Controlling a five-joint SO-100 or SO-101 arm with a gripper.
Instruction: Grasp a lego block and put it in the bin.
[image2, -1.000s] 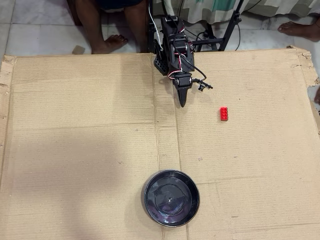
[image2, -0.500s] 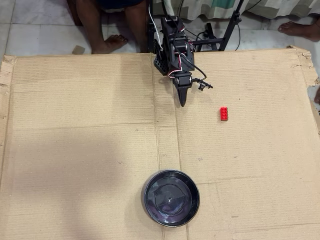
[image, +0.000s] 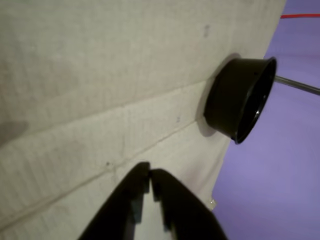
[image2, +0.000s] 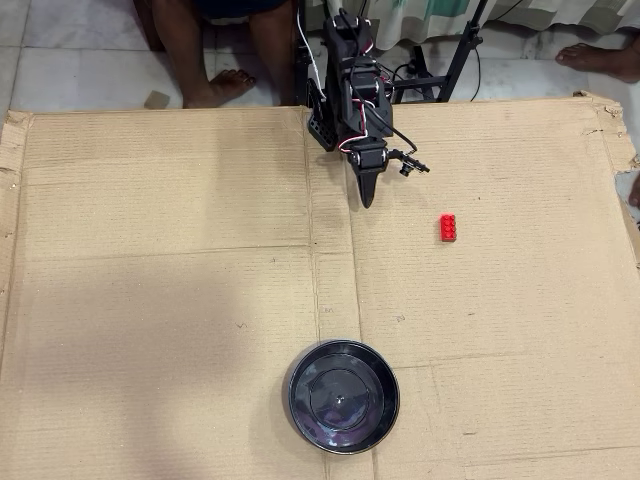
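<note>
The red lego block (image2: 449, 228) lies on the cardboard to the right of my gripper in the overhead view; it is out of the wrist view. The bin (image2: 343, 396), a round glossy black dish, sits near the cardboard's front edge, well below the gripper in the overhead view; it also shows in the wrist view (image: 235, 100) at the upper right. My gripper (image2: 366, 197) is shut and empty near the arm's base, pointing toward the bin. In the wrist view its black tips (image: 150, 175) meet at the bottom centre.
A large flat cardboard sheet (image2: 170, 290) covers the table top. The arm's base (image2: 340, 60) stands at its far edge, with cables, a stand leg (image2: 462, 50) and people's bare feet (image2: 225, 85) behind it. A purple surface (image: 280, 165) shows past the cardboard's edge in the wrist view.
</note>
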